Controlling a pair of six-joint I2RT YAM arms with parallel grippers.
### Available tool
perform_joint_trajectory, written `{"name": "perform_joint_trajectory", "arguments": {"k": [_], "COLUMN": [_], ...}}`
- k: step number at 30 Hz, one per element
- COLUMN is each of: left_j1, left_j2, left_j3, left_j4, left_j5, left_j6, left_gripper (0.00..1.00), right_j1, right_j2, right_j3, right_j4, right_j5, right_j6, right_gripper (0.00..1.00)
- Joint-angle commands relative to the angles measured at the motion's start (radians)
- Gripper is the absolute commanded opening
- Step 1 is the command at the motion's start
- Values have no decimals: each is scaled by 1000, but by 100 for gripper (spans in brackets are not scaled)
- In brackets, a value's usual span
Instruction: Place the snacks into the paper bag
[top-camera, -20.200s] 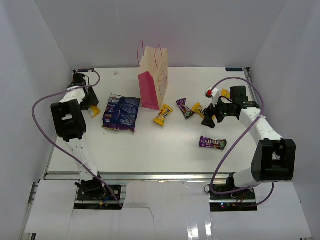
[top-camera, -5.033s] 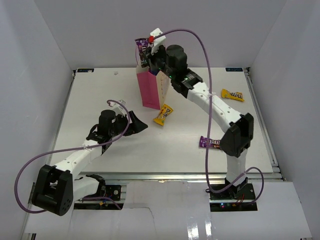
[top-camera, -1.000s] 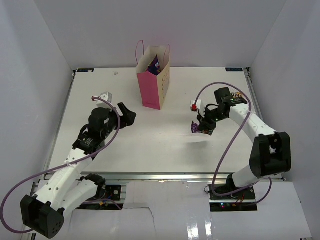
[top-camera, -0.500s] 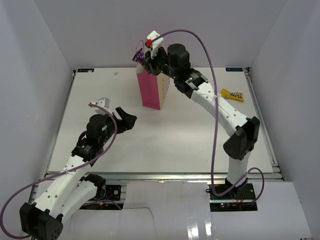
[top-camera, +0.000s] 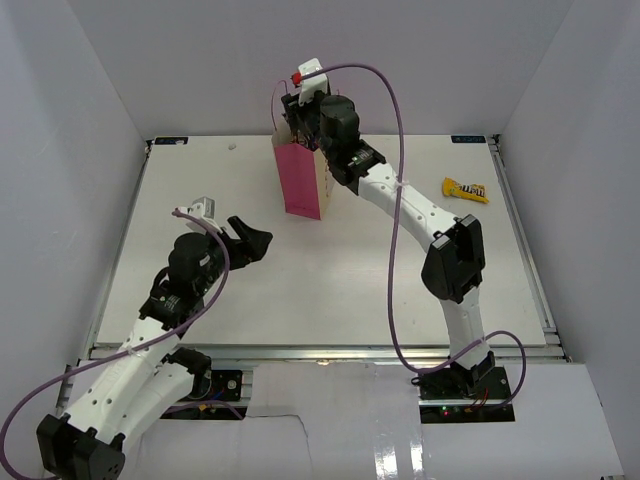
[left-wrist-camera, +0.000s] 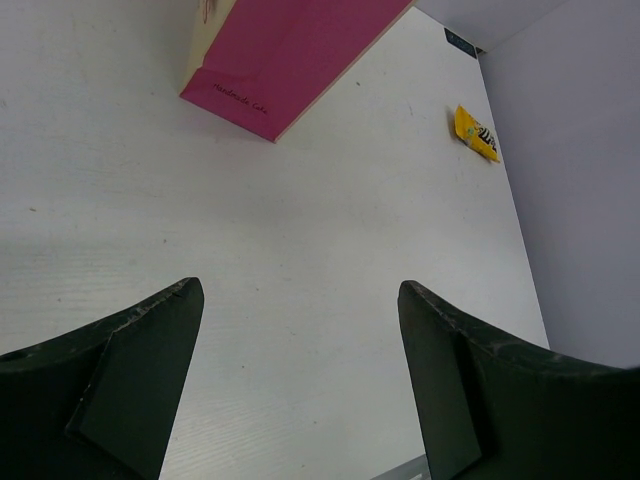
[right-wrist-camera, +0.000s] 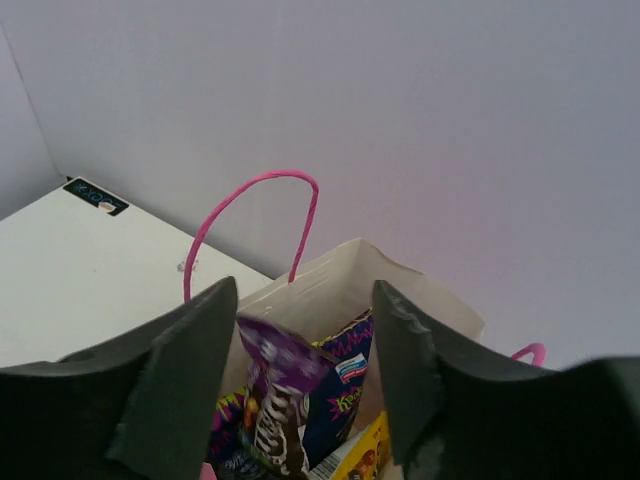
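The right fingers (right-wrist-camera: 305, 300) hang over the mouth of the bag (top-camera: 303, 180), spread apart; a purple packet (right-wrist-camera: 275, 400) stands between them, top end up, close to one finger and clear of the other, so it looks released rather than pinched; below it inside the bag sit a blue bag (right-wrist-camera: 345, 370) and a yellow packet (right-wrist-camera: 365, 450).

The left fingers (left-wrist-camera: 298, 290) are spread wide and empty, high over the counter (top-camera: 350, 270) at about 7 o'clock from the bag and well apart from it.

One snack is in view outside the bag: a yellow packet (top-camera: 466, 189) lying flat on the counter near its right edge; in the top view it lies at about 3 o'clock from the bag, about 4 o'clock from the right fingers and between 2 and 3 o'clock from the left ones; its long axis runs nearly 9-to-3, tipped a little toward 4.

It is on the right arm's side and nearer to the right fingers, so the pick seems to fall to that arm; the fingers would need to close across the packet's short width, roughly along 12-to-6; the left wrist view shows the same packet (left-wrist-camera: 478, 133) far off, past the bag's pink side.
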Motion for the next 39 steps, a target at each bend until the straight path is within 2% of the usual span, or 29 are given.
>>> {"name": "perform_joint_trajectory", "arguments": {"k": [1, 3, 5, 7, 9, 10, 12, 13, 14, 16, 17, 18, 22, 24, 27, 31, 39], "left_j1": [5, 5, 5, 7, 5, 5, 5, 5, 5, 5, 5, 5, 5, 5, 5, 5, 5], "left_j2": [13, 23, 40, 49, 58, 60, 61, 60, 63, 73, 81, 101, 159, 181, 211, 225, 228], "left_j3": [4, 6, 12, 15, 21, 21, 15, 10, 7, 0, 1, 4, 21, 27, 36, 36, 17], "left_j4": [14, 22, 31, 43, 49, 60, 74, 91, 100, 123, 128, 134, 157, 166, 183, 190, 195], "left_j5": [14, 15, 15, 50, 63, 68, 83, 87, 91, 103, 107, 117, 144, 160, 180, 196, 206], "left_j6": [9, 12, 16, 25, 38, 41, 47, 48, 50, 51, 51, 51, 48, 44, 36, 21, -7], "left_gripper": [89, 89, 89, 89, 89, 89, 89, 89, 90, 90, 90, 90, 91, 91, 91, 91, 91], "right_j1": [4, -1, -17, -51, -154, -198, -322, -362, -439, -516, -586, -618, -798, -840, -893, -913, -913], "right_j2": [-100, -135, -194, -269, -327, -371, -404, -431, -439, -430, -410, -389, -195, -119, 10, 84, 235], "right_j3": [-17, -23, -32, -43, -95, -115, -197, -239, -273, -352, -360, -360, -261, -192, -117, -84, 29], "right_j4": [131, 111, 77, -34, -119, -198, -292, -322, -412, -510, -638, -700, -970, -1078, -1107, -1055, -953], "right_j5": [6, -11, -53, -230, -470, -696, -859, -876, -890, -896, -890, -861, -788, -734, -644, -568, -533], "right_j6": [-37, -30, -8, 1, -4, -8, -37, -49, -109, -183, -230, -326, -569, -689, -853, -973, -1027], "right_gripper": [65, 71, 71, 72, 76, 78, 87, 88, 89, 90, 90, 90, 87, 84, 85, 85, 85]}}
